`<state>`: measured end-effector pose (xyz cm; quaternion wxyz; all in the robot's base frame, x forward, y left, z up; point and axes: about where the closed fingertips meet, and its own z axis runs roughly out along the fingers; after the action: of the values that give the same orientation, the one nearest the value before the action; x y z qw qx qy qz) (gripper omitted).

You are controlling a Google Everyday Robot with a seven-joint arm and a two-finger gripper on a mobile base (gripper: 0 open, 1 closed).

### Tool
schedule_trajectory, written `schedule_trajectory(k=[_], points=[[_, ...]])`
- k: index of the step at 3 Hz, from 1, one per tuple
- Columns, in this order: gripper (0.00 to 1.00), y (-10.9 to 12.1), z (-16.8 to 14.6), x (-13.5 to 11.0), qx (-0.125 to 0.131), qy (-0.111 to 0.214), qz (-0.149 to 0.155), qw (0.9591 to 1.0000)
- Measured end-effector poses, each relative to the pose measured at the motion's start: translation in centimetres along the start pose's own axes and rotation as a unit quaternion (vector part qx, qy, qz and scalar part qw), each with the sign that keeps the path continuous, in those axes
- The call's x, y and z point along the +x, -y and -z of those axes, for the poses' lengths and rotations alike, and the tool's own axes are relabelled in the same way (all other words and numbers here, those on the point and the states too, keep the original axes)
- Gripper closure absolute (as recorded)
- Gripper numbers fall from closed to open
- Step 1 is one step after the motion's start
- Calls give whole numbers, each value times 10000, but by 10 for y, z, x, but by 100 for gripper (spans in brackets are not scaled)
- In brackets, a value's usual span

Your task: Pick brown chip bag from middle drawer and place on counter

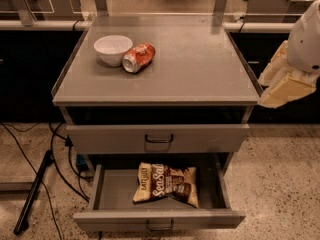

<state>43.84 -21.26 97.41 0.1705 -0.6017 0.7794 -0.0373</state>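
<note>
The brown chip bag (166, 183) lies flat in the open middle drawer (105, 194), near its centre, with the white "Sea Salt" script facing up. The drawer is pulled out at the bottom of the cabinet, below the shut grey drawer (158, 137) with the dark bar handle. The counter (195, 64) is the flat grey cabinet top. My gripper (281, 85), cream coloured under the white arm (306, 39), hangs at the right edge of the view, beside the counter's right rim and well above the bag, holding nothing that I can see.
A white bowl (113, 49) and a crushed orange-red soda can (138, 57) stand touching at the counter's back left. Clear raised rims run along the counter's sides. Black cables and a dark pole (33, 194) lie on the speckled floor to the left.
</note>
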Motion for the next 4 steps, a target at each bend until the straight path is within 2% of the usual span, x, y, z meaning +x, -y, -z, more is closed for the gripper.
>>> schedule_trajectory(k=[1, 2, 3, 4], points=[[84, -7, -22, 1, -49, 151, -103, 9998], [100, -17, -57, 8, -203, 296, -302, 9989], [100, -32, -98, 14, -432, 506, -587, 9961], [100, -50, -139, 17, -620, 784, -883, 9911]])
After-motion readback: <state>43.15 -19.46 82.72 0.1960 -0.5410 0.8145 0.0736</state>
